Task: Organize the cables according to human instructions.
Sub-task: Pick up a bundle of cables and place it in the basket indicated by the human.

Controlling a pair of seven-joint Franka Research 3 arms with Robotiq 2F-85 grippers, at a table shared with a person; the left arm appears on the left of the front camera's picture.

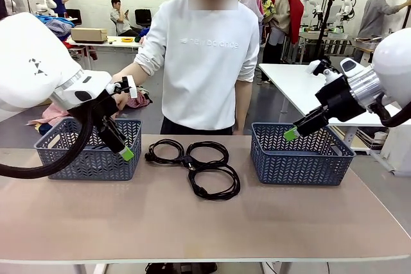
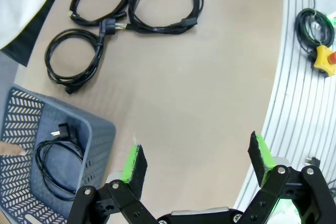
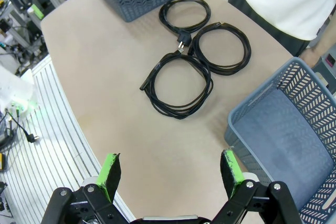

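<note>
- The left gripper (image 1: pixel 125 151) is hanging over the near right corner of the left basket (image 1: pixel 87 158). In its wrist view the left gripper (image 2: pixel 197 158) is showing its fingers spread wide apart with nothing between them.
- The right gripper (image 1: pixel 292 133) is hovering above the left rim of the right basket (image 1: pixel 302 158). Its own camera shows the right gripper (image 3: pixel 171 173) with its green pads (image 3: pixel 111 174) standing wide apart and holding nothing.
- Three cables are lying on the table (image 1: pixel 192 222) between the two baskets, each wound in a flat coil. One (image 1: pixel 164 151) is lying nearest the left basket, one (image 1: pixel 207 153) is just beside it, and one (image 1: pixel 215 182) is sitting closer to the robot.
- The three coils are touching or overlapping where they meet, and a plug (image 2: pixel 110 24) is resting among them.
- A fourth cable (image 2: pixel 55 169) is lying coiled on the floor of the left basket (image 2: pixel 100 135), with its plug end (image 2: pixel 59 129) showing above the coil.
- The right basket (image 3: pixel 262 98) is showing a bare floor.
- A person in a white top (image 1: pixel 205 62) is standing at the far side of the table, reaching one hand (image 1: pixel 119 99) towards the left basket, behind the left arm.
</note>
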